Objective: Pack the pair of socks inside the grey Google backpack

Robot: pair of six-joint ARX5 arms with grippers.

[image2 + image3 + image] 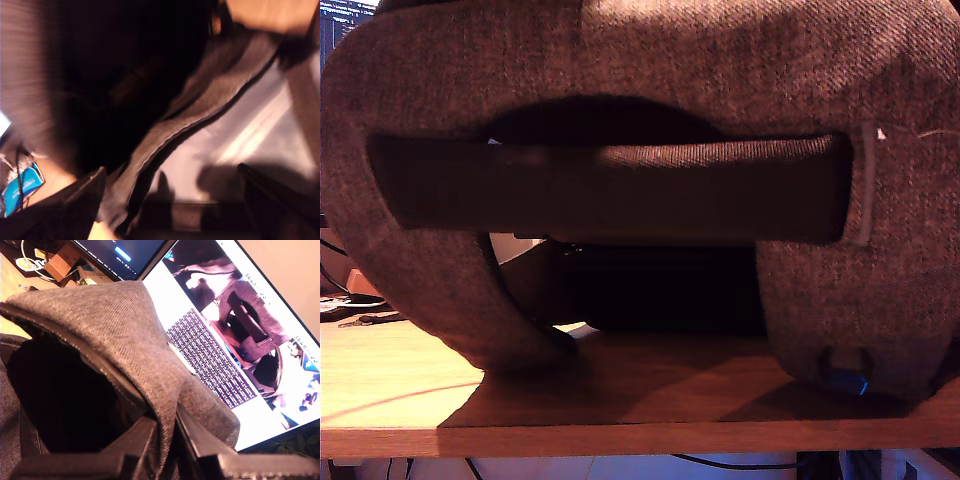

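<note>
Exterior view is filled by the grey Google backpack (880, 90), standing on the wooden table (620, 420), its dark handle (610, 190) across the front. The socks show nowhere. My second gripper (167, 437) is clenched on the bag's rim, holding the mouth open. My first gripper (170, 200) stands released above the opening. The packing step seems underway; next, the socks must be found.
</note>
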